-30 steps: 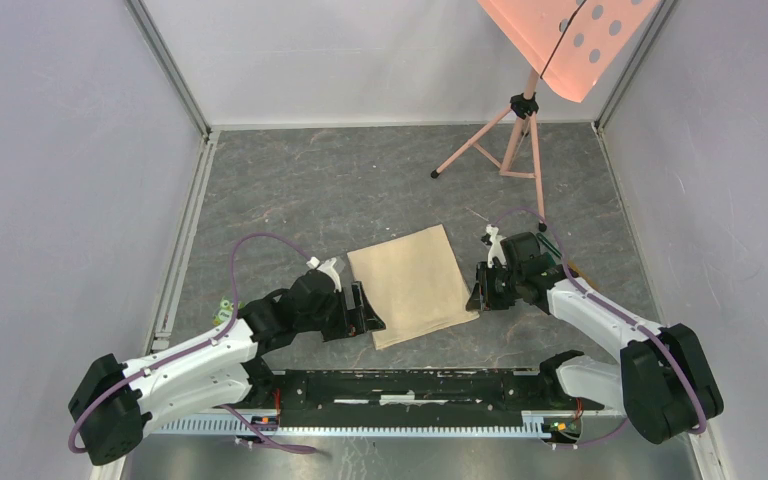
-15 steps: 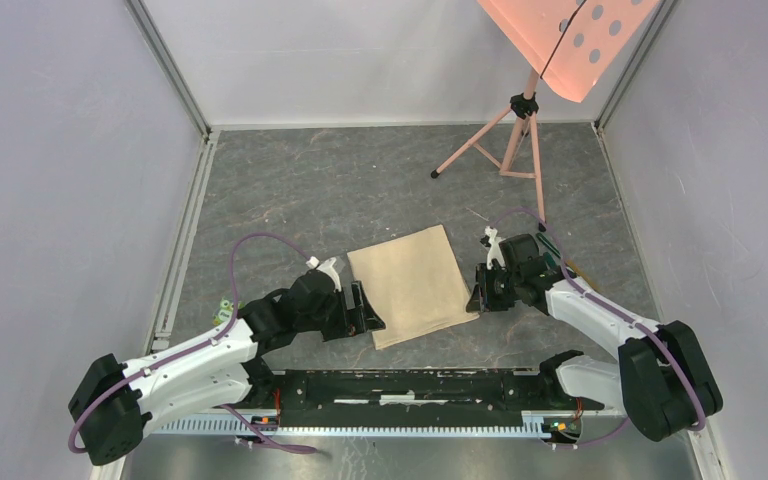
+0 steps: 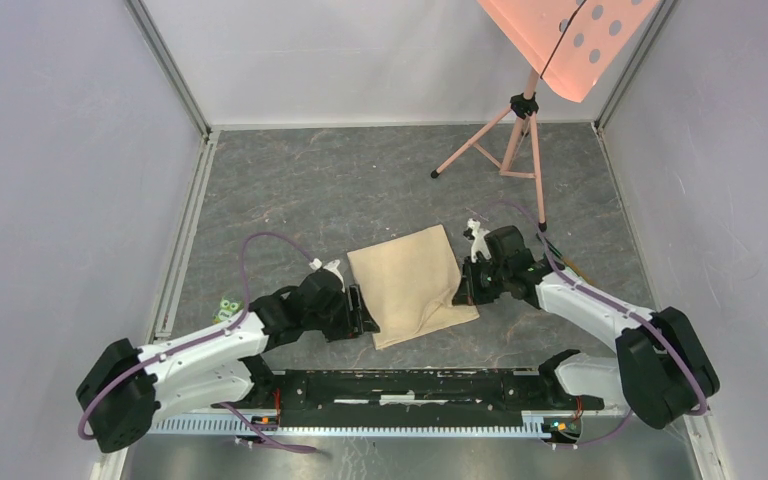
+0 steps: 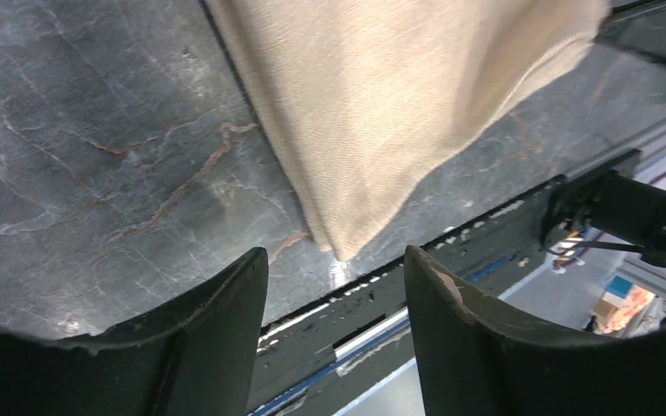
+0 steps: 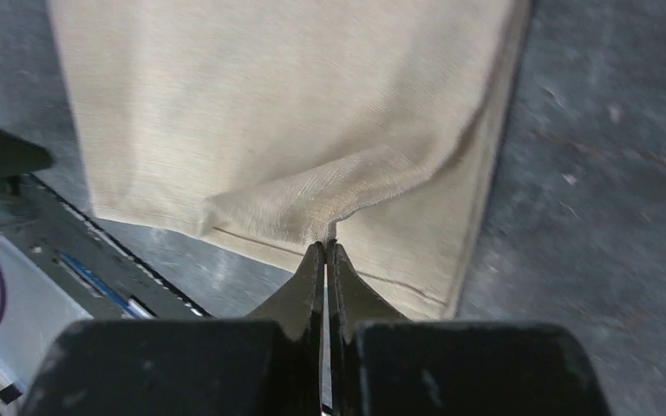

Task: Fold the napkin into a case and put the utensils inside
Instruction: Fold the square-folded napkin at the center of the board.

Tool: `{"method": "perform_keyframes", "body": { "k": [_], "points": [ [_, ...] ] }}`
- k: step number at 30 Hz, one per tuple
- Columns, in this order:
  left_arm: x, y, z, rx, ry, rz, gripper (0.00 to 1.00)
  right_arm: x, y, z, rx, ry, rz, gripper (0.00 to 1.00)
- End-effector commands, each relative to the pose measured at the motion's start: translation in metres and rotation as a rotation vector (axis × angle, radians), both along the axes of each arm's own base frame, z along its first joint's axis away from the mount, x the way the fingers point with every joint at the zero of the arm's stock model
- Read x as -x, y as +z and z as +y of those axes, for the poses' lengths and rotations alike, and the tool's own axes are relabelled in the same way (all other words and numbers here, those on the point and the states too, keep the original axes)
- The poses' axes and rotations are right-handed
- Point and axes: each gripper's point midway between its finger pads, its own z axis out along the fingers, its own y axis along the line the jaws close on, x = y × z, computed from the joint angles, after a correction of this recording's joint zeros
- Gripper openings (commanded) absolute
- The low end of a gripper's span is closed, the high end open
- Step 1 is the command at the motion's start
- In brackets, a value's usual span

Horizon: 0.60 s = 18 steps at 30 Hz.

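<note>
Now that right fingers have clenched on napkin edge, it puckers | left fingers narrower, still closing

Soft even light — napkin slightly blurred.

I see the napkin ahead of my right gripper as matt, coarse-woven beige cloth, the table beside it as dull grey veined stone-look, and its fingers as matt black plastic.

Grey marbled tabletop sat between pale lilac walls; a pink tripod held a perforated panel rear right.
</note>
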Motion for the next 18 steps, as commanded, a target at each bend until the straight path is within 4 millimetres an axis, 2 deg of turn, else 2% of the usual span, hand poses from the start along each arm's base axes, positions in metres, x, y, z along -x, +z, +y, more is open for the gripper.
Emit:
{"method": "perform_keyframes", "body": {
  "k": [1, 8, 13, 18],
  "points": [
    [-0.005, -0.003, -0.006, -0.027, -0.009, 0.019, 0.64, -0.027, 0.035, 0.039, -0.13, 0.045, -0.092, 0.01],
    [0.0, -0.021, -0.003, -0.025, 0.007, 0.055, 0.52, -0.05, 0.056, 0.091, -0.219, 0.127, -0.131, 0.0],
    [0.004, -0.022, -0.006, 0.003, -0.005, 0.066, 0.52, -0.07, 0.072, 0.131, -0.275, 0.18, -0.162, 0.0],
    [0.011, -0.027, -0.003, 0.004, -0.017, 0.08, 0.52, -0.082, 0.07, 0.164, -0.306, 0.229, -0.154, 0.0]
  ]
}}
